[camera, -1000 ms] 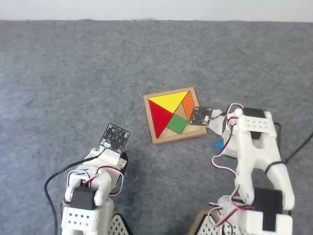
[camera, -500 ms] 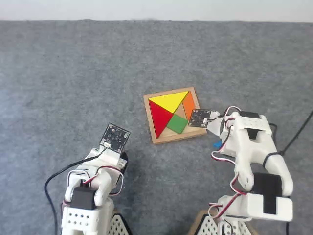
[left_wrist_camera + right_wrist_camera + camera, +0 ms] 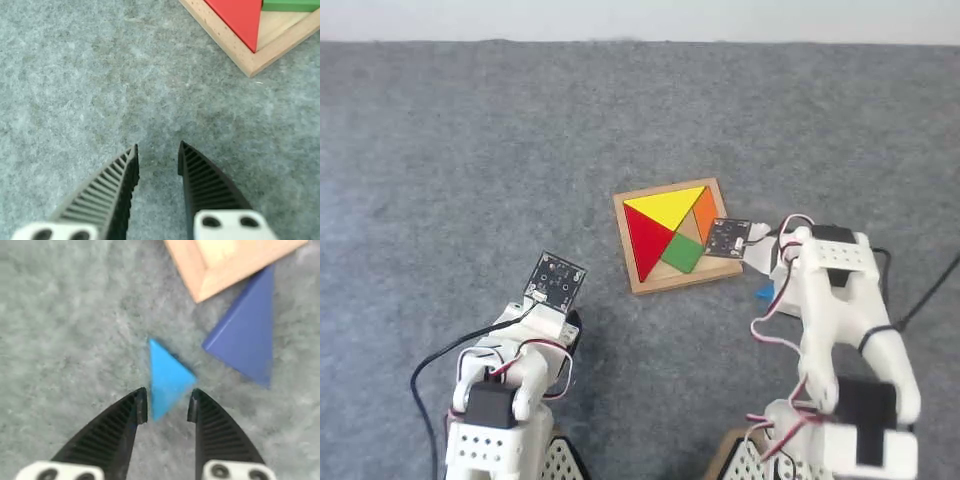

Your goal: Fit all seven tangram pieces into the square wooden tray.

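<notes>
Currently: right gripper [image 3: 167, 394] is astride the light blue triangle [image 3: 167, 374], and four pieces sit in the wooden tray [image 3: 670, 283].
Tray is roughly mid-surface, slightly toward the right edge. It holds the yellow triangle [image 3: 668, 208], red triangle [image 3: 645, 243], orange piece [image 3: 705, 212] and green piece [image 3: 682, 252], with bare wood showing beside the green one. Light blue triangle lies flat on the grey felt just off the tray's near right corner. The dark blue triangle [image 3: 245, 340] is next to it, just beside that tray corner. Right jaws are narrowly apart, one tip on each side of the triangle's near end; can't tell if they touch it. Left gripper [image 3: 158, 146] hangs over bare felt off the tray's near left corner, jaws slightly apart with nothing between them.
</notes>
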You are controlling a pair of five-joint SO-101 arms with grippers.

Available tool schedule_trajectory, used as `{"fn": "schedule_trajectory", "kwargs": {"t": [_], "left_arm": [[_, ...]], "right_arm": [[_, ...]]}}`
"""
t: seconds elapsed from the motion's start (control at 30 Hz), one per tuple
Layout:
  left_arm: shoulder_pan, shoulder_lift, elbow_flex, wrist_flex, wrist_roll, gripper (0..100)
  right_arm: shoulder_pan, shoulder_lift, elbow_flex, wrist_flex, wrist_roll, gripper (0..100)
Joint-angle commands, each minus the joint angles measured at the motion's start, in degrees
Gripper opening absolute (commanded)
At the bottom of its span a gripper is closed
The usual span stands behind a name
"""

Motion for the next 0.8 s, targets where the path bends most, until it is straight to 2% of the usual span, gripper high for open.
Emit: {"fn": "schedule_trajectory", "kwargs": {"t": [0.0, 0.07, 0.23, 0.3, 0.5, 0.63, 0.77], "left_arm": [[0.0, -1.23, -0.66, 0.18, 0.44, 12], [0.0, -1.23, -0.66, 0.18, 0.44, 12], [0.0, -1.23, -0.66, 0.18, 0.44, 12], [0.0, -1.23, -0.66, 0.18, 0.44, 12], [0.0, -1.23, -0.66, 0.18, 0.44, 12], [0.0, -1.23, -0.66, 0.18, 0.44, 12], [0.0, -1.23, -0.66, 0.18, 0.44, 12]], "right_arm": [[-2.42, -8.75, -0.26, 4.88, 0.53, 13.8], [-3.12, -10.15, -0.18, 5.05, 0.53, 14.7], [-3.56, -7.08, -0.18, 5.32, 0.53, 29.6], [-3.47, -4.0, -0.53, 4.35, 0.62, 31.8], [-3.3, 4.0, -0.62, -2.86, 0.62, 22.5], [-3.56, 5.76, -0.62, -3.3, 0.79, 16.3], [-3.03, 5.76, -0.62, -2.77, 0.7, 5.4]]}}
